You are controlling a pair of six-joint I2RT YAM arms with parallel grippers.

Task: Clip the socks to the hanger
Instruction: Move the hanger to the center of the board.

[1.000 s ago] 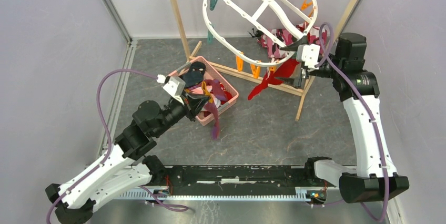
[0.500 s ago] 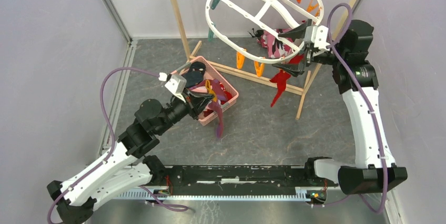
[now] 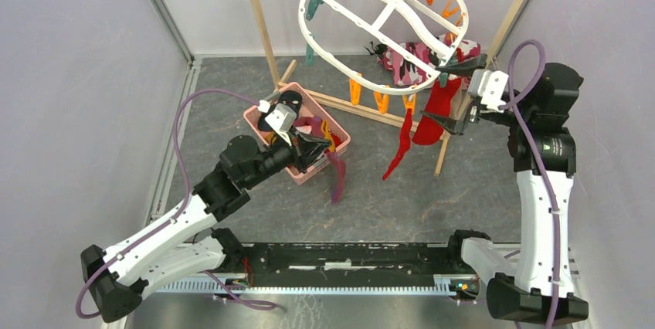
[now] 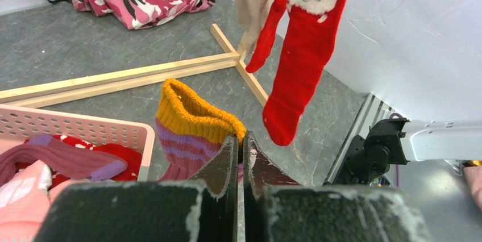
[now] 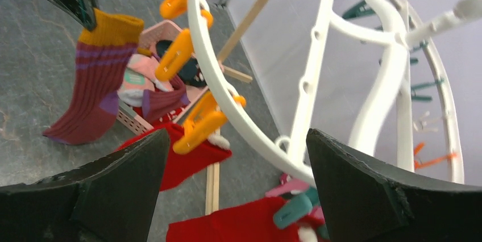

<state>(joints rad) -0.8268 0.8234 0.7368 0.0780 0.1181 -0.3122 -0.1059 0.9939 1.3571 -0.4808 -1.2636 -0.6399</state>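
The white oval hanger (image 3: 337,29) hangs from the wooden rack, tilted, with orange and teal pegs on its rim. Two red socks (image 3: 402,140) dangle from its near edge. In the right wrist view an orange peg (image 5: 199,125) grips one red sock (image 5: 187,165) and a teal peg (image 5: 293,208) grips another. My right gripper (image 3: 456,91) stands open beside them, its jaws either side of the hanger rim (image 5: 199,43), holding nothing. My left gripper (image 4: 239,140) is shut on the orange cuff of a maroon-and-purple striped sock (image 4: 187,128), which hangs by the basket.
A pink basket (image 3: 344,140) with several more socks sits on the floor under the left arm. The wooden rack's floor bars (image 3: 371,109) and right post (image 3: 446,147) cross the floor. A pink camouflage cloth (image 3: 409,62) lies behind the rack. Pale walls close in on both sides.
The right arm rose a little and shifted slightly right, staying beside the red sock. The left gripper moved right with the striped sock.
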